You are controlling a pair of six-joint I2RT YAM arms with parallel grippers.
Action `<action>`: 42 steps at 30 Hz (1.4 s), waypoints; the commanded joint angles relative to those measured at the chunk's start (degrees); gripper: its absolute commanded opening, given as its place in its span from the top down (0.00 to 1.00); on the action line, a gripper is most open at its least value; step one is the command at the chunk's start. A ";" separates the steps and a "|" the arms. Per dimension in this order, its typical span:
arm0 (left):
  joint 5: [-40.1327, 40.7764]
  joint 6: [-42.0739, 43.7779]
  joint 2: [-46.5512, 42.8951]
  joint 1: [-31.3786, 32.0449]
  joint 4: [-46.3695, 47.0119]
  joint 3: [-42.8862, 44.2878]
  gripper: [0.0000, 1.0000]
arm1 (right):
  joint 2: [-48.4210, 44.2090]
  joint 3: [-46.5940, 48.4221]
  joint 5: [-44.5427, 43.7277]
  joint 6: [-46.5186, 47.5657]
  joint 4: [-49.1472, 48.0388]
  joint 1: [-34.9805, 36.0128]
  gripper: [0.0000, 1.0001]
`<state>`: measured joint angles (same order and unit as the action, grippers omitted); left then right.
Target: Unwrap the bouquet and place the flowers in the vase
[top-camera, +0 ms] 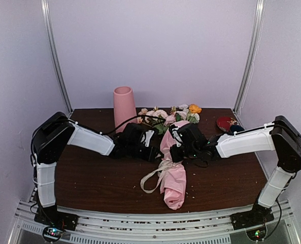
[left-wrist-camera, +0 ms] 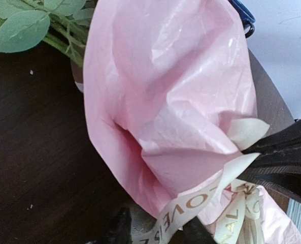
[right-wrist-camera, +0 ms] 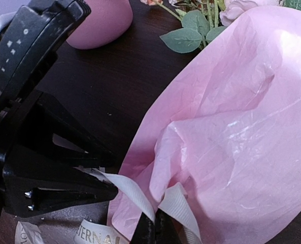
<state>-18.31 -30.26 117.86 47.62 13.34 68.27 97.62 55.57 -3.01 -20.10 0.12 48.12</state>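
Bouquet (top-camera: pixel 173 173) lies lengthwise at mid-table between my two arms. Its flowers (top-camera: pixel 173 116) point at the back edge, and the foot of its pink paper reaches almost to the near edge.

From the left, a broad patch of bare table (top-camera: pixel 89 173) lies open in front of the left arm, out to the left edge. The vase (top-camera: pixel 123 108) stands upright close to the back edge, near the leftmost blooms but apart from the paper.

My left gripper (left-wrist-camera: pixel 158 233) sits against the bouquet's left flank. Its fingers (left-wrist-camera: pixel 121 229) are spread with the cream ribbon (top-camera: pixel 151 179) running between them; I cannot tell whether they touch it. The ribbon's loose loop trails onto the wood left of the paper.

My right gripper (right-wrist-camera: pixel 151 231) meets the bundle from the other side, nearly nose to nose with the left one. Its fingertips are pressed together, pinching the ribbon where it wraps the paper.

Right of the bouquet the wood is open under the right forearm. A red object (top-camera: pixel 224 123) sits near the back right corner, well apart from the paper.

The tabletop is dark brown wood, scattered with pale specks toward the front. Plain pale walls close the booth on three sides, with metal rails (top-camera: pixel 56 56) rising at the back corners.
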 commanded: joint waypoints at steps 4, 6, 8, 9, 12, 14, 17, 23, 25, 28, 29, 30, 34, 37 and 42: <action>-1.32 2.04 0.43 -0.42 1.07 2.34 0.89 | -1.69 2.03 2.27 -0.55 -0.64 -0.16 0.89; -1.96 2.19 0.11 -0.40 1.30 2.41 0.99 | -2.36 2.70 2.47 -1.38 0.49 -0.17 0.76; -2.37 2.00 -0.31 -0.42 1.49 2.17 1.00 | -3.78 2.76 2.41 -2.83 1.86 -0.15 0.62; -2.45 1.92 -0.61 -0.42 1.63 1.84 1.00 | -4.87 2.63 2.33 -3.28 2.69 -0.15 0.56; -2.54 1.46 -2.25 -0.40 2.63 0.20 1.00 | -8.98 0.54 1.09 -6.09 4.63 -0.09 0.38; -2.37 1.08 -3.30 -0.41 3.23 -0.57 1.00 | -11.93 -2.14 1.50 -8.76 4.56 -0.10 0.29; -2.50 0.16 -4.70 -0.42 3.81 -1.01 1.00 | -14.94 -7.74 5.49 -14.35 2.10 0.18 0.21; -3.04 -1.36 -7.68 -0.31 5.11 -1.58 1.00 | -16.34 -19.89 7.08 -24.05 -6.38 1.73 0.01; -3.20 -1.49 -8.75 -0.31 4.99 -1.44 1.00 | -15.66 -21.83 7.50 -26.10 -9.28 2.13 0.00; -3.50 -1.48 -10.28 -0.24 3.99 -0.68 1.00 | -13.24 -23.62 8.39 -28.51 -13.32 2.26 0.00; -3.56 -1.53 -10.81 -0.20 3.64 -0.42 1.00 | -12.08 -23.99 9.01 -29.00 -14.59 2.29 0.01; -3.58 -1.59 -11.47 -0.12 3.36 -0.15 1.00 | -11.04 -24.40 9.64 -29.36 -15.82 2.27 0.04; -3.40 -0.96 -14.26 0.41 1.09 1.94 1.00 | -7.69 -26.30 9.31 -31.43 -19.61 2.34 0.23; -3.07 0.01 -16.66 0.63 -1.02 3.50 1.00 | -5.76 -29.03 8.98 -34.40 -24.76 2.34 0.44; -1.83 0.76 -20.30 0.66 -3.45 5.85 1.00 | -2.90 -31.78 8.67 -38.34 -31.22 2.39 0.63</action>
<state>-21.04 -31.05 102.35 48.53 8.34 70.11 91.74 26.68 6.22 -54.33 -27.53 50.19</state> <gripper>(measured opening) 0.016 0.404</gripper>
